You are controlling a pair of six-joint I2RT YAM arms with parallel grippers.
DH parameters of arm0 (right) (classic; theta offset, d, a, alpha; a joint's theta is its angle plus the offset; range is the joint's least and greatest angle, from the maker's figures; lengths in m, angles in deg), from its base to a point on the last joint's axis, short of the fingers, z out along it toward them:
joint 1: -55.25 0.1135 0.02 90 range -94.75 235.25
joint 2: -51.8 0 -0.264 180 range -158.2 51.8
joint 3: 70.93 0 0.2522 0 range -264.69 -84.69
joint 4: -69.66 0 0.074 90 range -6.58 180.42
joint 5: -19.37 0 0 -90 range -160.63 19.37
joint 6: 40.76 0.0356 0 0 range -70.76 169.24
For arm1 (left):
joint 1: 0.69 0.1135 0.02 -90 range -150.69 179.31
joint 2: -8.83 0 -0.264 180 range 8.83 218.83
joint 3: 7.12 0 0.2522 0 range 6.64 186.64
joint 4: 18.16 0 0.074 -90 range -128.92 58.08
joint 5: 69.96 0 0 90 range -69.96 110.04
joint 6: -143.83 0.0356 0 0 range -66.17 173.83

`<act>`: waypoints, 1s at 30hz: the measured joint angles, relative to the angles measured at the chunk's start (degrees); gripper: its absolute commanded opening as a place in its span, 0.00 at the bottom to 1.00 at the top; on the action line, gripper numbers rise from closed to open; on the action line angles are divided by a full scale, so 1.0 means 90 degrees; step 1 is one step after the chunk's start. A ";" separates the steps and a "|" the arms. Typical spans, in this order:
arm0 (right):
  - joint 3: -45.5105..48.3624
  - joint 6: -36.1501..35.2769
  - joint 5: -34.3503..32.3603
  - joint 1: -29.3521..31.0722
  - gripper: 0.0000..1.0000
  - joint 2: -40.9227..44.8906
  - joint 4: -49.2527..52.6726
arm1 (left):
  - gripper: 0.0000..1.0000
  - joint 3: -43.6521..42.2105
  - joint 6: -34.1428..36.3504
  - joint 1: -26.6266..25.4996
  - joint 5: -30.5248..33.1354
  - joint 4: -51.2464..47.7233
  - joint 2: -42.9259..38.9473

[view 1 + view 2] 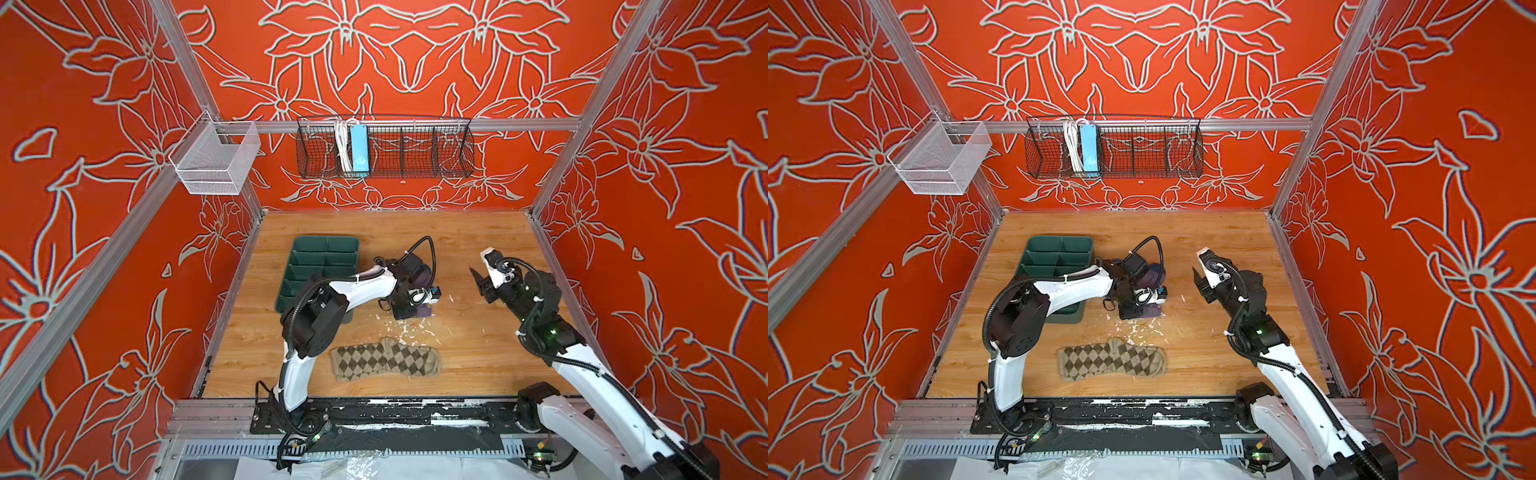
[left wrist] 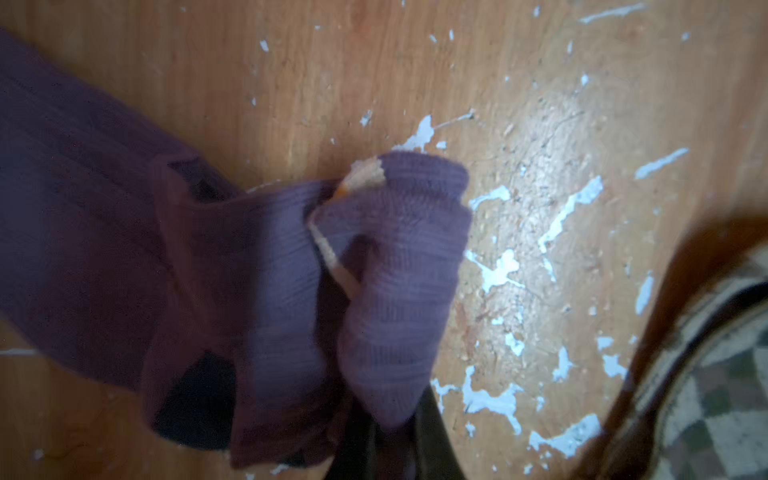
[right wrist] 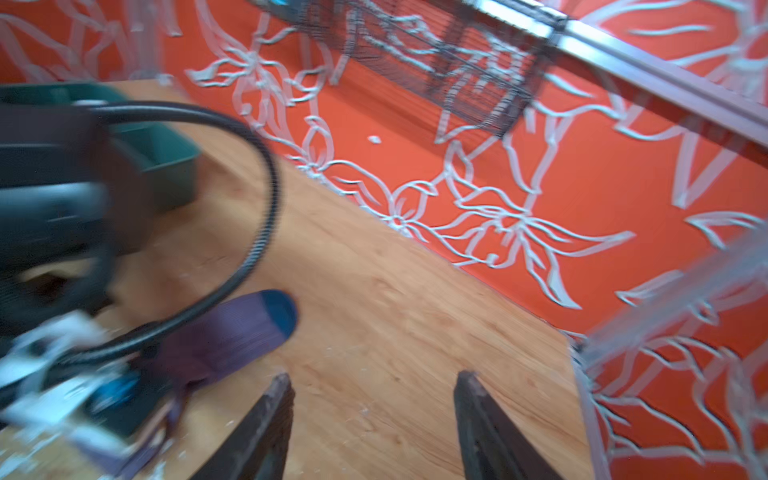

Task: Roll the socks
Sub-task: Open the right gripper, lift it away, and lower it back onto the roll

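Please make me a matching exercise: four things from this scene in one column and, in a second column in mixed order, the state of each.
Things
1. purple sock
2. argyle sock
3. green tray
4. right gripper

States
a. open, holding nothing
b. lying flat, untouched
c. pinched by the left gripper
d. divided into compartments

Pairs: 1-c, 2-b, 3-d, 4-a

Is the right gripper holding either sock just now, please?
No: in the right wrist view the right gripper stands open, with only the bare wooden table showing between its jaws.
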State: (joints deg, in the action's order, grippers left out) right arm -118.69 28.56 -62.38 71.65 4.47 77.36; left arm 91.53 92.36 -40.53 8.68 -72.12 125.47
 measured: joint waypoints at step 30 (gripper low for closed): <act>-0.0299 -0.3701 -0.0763 0.2858 0.48 -0.4830 -0.0967 | 0.04 0.1923 -0.0279 0.0770 -0.1537 -0.2086 0.1345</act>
State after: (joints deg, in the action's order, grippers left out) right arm -121.38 -4.75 -69.25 97.38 -39.01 68.66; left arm 108.84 89.84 -33.60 -5.15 -90.90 137.58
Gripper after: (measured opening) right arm 0.523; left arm 0.102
